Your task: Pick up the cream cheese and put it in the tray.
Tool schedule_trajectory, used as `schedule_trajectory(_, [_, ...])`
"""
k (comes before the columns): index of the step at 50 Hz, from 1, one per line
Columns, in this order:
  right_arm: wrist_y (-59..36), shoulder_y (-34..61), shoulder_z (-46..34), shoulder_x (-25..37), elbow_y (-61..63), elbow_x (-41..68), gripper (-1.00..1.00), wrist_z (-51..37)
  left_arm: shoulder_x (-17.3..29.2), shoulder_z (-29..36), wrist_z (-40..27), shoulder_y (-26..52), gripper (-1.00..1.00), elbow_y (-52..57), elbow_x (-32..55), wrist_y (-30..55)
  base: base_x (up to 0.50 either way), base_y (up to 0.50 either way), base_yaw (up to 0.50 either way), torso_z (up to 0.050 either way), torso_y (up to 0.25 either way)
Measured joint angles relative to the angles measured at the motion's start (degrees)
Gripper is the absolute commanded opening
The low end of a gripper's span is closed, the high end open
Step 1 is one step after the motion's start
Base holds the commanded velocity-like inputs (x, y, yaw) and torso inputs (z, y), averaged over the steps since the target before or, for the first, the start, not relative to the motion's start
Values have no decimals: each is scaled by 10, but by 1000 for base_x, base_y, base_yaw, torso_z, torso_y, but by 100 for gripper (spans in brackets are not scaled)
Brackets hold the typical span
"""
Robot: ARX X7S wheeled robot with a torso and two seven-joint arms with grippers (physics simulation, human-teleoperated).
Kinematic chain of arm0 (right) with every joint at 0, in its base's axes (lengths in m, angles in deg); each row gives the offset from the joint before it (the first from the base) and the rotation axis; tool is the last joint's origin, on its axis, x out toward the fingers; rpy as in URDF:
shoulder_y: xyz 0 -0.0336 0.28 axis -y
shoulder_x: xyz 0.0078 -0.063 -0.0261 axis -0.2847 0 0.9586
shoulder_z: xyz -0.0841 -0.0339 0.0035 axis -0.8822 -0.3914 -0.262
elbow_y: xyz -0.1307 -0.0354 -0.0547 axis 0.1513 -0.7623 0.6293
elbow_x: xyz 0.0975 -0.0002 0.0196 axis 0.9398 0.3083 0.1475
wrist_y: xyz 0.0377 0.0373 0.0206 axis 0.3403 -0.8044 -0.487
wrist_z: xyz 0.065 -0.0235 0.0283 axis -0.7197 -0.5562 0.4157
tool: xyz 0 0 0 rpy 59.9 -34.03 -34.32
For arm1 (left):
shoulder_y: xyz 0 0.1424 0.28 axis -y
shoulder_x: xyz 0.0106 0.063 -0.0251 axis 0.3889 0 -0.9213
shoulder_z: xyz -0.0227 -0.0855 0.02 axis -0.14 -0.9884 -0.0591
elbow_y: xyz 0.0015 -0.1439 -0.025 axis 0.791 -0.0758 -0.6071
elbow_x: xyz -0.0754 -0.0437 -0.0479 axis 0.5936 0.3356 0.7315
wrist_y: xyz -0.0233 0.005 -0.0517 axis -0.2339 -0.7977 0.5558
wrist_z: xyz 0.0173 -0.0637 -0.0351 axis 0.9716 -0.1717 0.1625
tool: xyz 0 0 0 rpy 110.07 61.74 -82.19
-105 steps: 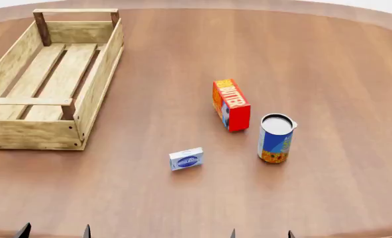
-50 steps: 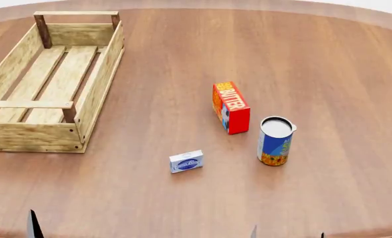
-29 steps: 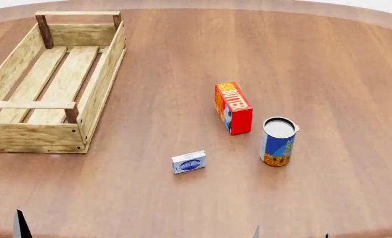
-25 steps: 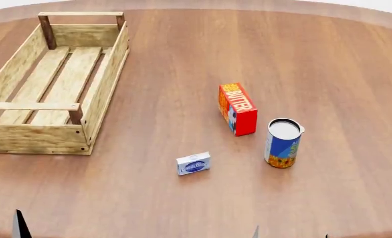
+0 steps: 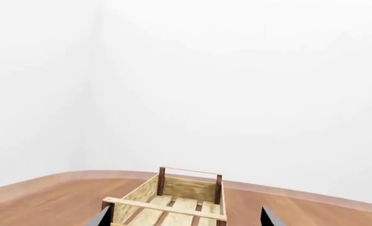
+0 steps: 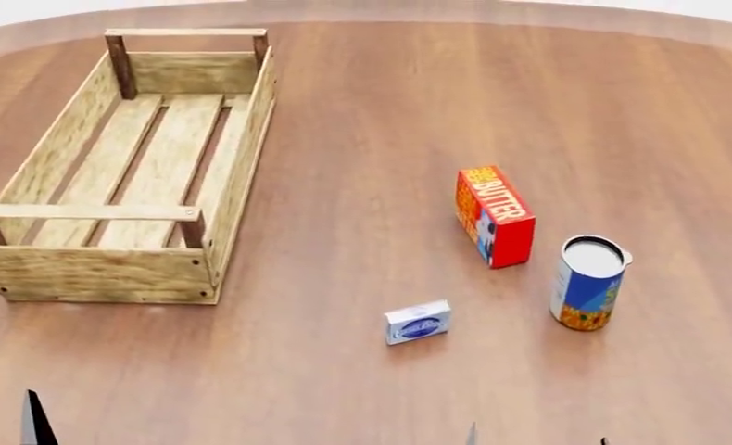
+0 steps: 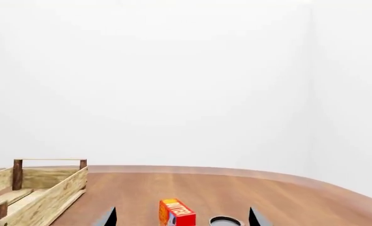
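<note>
The cream cheese (image 6: 417,323), a small white box with a blue oval, lies flat on the wooden table near the front, apart from everything else. The tray (image 6: 237,158), a long slatted light-wood crate, stands to its far left and holds nothing; it also shows in the left wrist view (image 5: 167,207) and the right wrist view (image 7: 65,189). My right gripper (image 6: 536,439) (image 7: 182,219) is open at the table's near edge, short of the cream cheese and to its right. My left gripper (image 5: 184,221) is open, facing the tray; one fingertip (image 6: 32,428) shows in the head view. Neither wrist view shows the cream cheese.
A red-orange butter box (image 6: 496,215) (image 7: 176,214) stands behind and to the right of the cream cheese. A blue-orange can (image 6: 586,283) (image 7: 224,221) stands upright to the right of that box. The round table's far edge (image 6: 465,11) curves behind them.
The head view has shifted, so the tray, both boxes and the can sit further right and lower in it. The fingertips stay at the bottom edge, set wider apart than at first.
</note>
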Motion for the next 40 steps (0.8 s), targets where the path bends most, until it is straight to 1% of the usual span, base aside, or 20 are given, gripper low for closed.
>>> schedule_trajectory(40, [-5,1,-22,17,3,1,100,-18,14,15,-22,2,100,-1,4,-3,79,210,0,0,0])
